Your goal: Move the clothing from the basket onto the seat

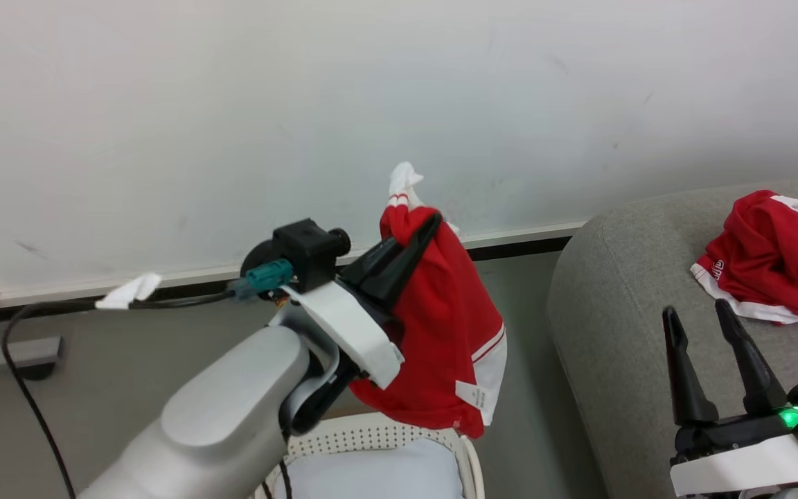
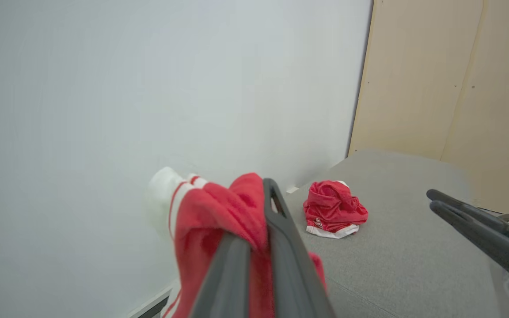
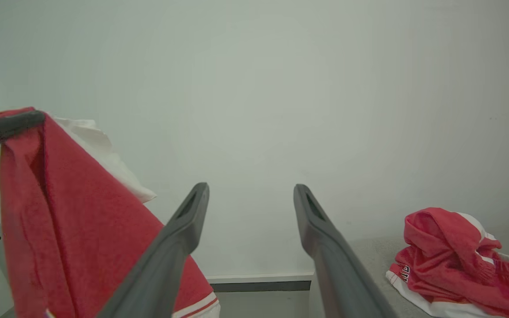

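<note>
My left gripper is shut on a red garment with white trim, which hangs from its fingertips above the cream-white basket, left of the sofa. In the left wrist view the same garment drapes over my closed fingers. A second red and white garment lies crumpled on the light-grey sofa; it also lies on the sofa in the wrist views. My right gripper stands open and empty over the sofa's near part, its fingers spread apart.
A pale wall with a baseboard runs behind everything. A black cable hangs from my left gripper's camera, and the grey foot of a frame stands on the floor at the left. The basket's white lining shows inside it. A beige panel stands beyond the sofa.
</note>
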`<state>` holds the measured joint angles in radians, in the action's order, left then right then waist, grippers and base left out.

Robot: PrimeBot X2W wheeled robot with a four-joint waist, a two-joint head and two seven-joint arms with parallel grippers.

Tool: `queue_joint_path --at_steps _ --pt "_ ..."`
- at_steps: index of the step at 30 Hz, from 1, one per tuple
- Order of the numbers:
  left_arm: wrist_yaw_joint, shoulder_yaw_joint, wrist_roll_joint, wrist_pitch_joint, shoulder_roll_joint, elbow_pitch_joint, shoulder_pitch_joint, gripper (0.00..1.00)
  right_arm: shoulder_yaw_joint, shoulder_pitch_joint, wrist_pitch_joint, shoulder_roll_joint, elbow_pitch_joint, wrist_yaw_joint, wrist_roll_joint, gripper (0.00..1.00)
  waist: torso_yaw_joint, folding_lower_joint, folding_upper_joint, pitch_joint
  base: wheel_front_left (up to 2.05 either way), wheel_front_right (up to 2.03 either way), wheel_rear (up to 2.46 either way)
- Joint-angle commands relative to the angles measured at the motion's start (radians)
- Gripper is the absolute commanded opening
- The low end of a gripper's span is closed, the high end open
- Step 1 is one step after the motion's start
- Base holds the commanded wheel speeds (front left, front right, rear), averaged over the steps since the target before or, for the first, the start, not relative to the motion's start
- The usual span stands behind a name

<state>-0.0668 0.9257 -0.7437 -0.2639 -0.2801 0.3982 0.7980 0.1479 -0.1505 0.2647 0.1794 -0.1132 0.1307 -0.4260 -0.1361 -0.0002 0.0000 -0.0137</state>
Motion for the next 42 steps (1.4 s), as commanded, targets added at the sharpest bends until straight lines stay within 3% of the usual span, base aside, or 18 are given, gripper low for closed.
queue_joint_path --at_steps 1,9,22,33,42 --pt "0.013 -0.024 0.020 -0.001 -0.010 -0.023 0.013 0.00 0.010 0.016 -0.001 -0.004 -0.004 0.000 -0.008 1.00 0.004 0.0002 0.0000 -0.004 0.00 0.00 0.00" --pt "0.056 -0.119 0.047 -0.001 -0.029 -0.110 -0.001 0.00 0.078 0.008 -0.001 -0.014 -0.017 0.000 -0.012 1.00 0.008 0.0002 0.0000 -0.012 0.00 0.00 0.00" --pt "0.063 -0.150 0.071 -0.001 -0.004 -0.103 -0.045 0.00 0.241 -0.048 -0.001 0.014 -0.051 0.000 -0.046 1.00 0.019 0.0002 0.0000 -0.017 0.00 0.00 0.00" --pt "0.030 -0.109 0.095 -0.001 0.062 -0.083 -0.075 0.00 0.538 -0.220 -0.003 0.008 -0.256 0.000 -0.137 1.00 0.078 0.0002 0.0000 -0.024 0.00 0.00 0.00" --pt "0.000 -0.011 0.116 0.027 0.129 -0.103 -0.091 0.00 0.661 -0.337 -0.002 -0.035 -0.449 0.000 -0.188 1.00 0.179 0.0002 0.0000 -0.033 0.00 0.00 0.00"
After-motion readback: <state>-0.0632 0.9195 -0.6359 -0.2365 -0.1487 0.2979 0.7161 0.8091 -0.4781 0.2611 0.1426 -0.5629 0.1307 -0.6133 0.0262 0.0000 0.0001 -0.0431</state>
